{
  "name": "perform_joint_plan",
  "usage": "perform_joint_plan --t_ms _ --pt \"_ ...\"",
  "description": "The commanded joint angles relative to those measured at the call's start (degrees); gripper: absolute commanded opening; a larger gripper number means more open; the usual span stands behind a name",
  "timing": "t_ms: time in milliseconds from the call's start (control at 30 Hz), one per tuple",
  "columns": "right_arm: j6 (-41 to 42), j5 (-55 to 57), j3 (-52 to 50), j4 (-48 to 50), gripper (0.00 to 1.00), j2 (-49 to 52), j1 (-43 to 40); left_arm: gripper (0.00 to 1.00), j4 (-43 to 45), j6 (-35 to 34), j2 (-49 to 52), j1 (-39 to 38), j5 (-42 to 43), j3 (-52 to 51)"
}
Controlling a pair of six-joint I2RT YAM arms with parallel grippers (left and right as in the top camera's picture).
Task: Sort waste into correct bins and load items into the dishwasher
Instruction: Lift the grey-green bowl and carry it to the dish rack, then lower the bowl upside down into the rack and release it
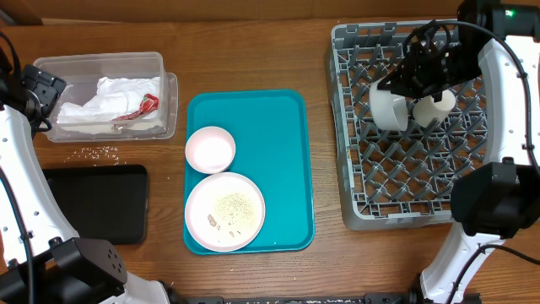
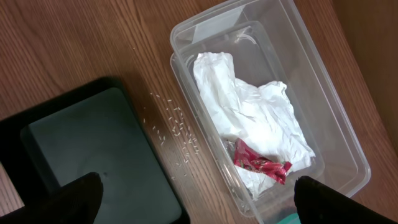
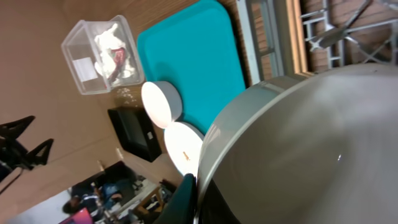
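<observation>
My right gripper (image 1: 402,82) is shut on the rim of the round white bowl (image 1: 389,107) and holds it tilted over the grey dish rack (image 1: 354,181). In the right wrist view the bowl (image 3: 311,143) fills the frame, with one finger (image 3: 194,199) clamped on its rim. A small white cup (image 1: 435,105) sits in the rack beside it. My left gripper (image 2: 198,183) is open and empty above the clear tub (image 2: 323,93) and the black tray (image 2: 87,143). The tub holds white napkins (image 2: 249,112) and a red scrap (image 2: 258,163).
A teal tray (image 1: 278,135) holds the small white bowl (image 1: 210,149) and the large white plate (image 1: 224,210) with rice crumbs on it. Loose crumbs (image 1: 99,153) lie on the table between the tub (image 1: 51,63) and the black tray (image 1: 93,203).
</observation>
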Motion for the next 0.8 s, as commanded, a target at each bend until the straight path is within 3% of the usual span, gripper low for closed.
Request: perform_joint_plan --t_ms 0,300,467,767 --pt "-0.87 3.19 0.0 0.07 0.04 -6.05 -0.48 1.0 0.0 -0.79 0.48 -0.13 -0.59 0.02" --pt "0.81 10.69 -0.44 0.07 0.04 -16.04 -7.52 1.0 0.02 -0.79 0.48 -0.13 -0.59 0.02" --pt "-0.17 11.19 -7.82 0.07 0.04 -20.41 -8.5 1.0 0.0 -0.79 0.48 -0.13 -0.59 0.02" --pt "-18.03 -10.05 -21.4 0.07 0.04 -22.93 -8.5 1.0 0.0 -0.79 0.48 -0.13 -0.59 0.02"
